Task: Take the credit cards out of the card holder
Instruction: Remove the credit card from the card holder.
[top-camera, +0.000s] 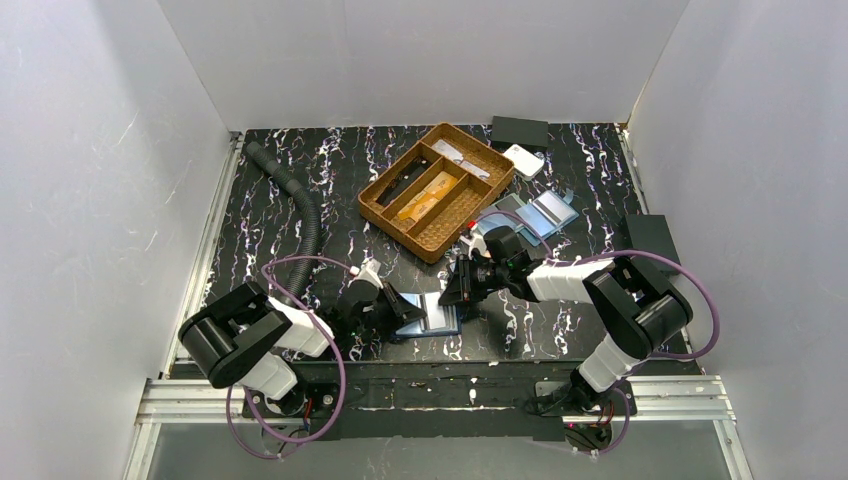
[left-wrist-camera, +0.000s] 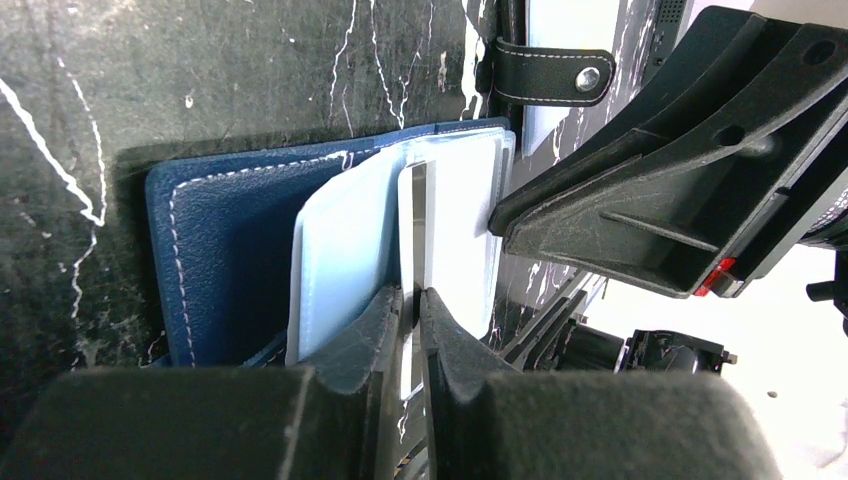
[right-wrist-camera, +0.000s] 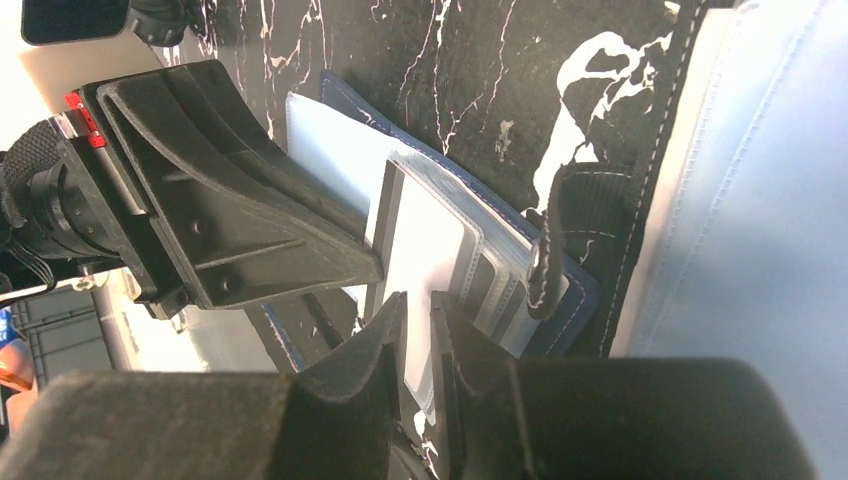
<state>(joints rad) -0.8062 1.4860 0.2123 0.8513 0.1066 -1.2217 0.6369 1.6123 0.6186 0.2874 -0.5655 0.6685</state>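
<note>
The left gripper (left-wrist-camera: 410, 310) pinches a clear sleeve (left-wrist-camera: 418, 215) of the blue card holder (left-wrist-camera: 230, 260) — the right gripper (right-wrist-camera: 418, 320), facing it, is at the holder too.

The left tool (left-wrist-camera: 412, 310) covers the near end of the clear leaf (left-wrist-camera: 415, 225) it pinches. Whether the right tool (right-wrist-camera: 418, 310) clamps a leaf, or the card holder's (left-wrist-camera: 230, 260) sleeves hold credit cards, cannot be told.
</note>
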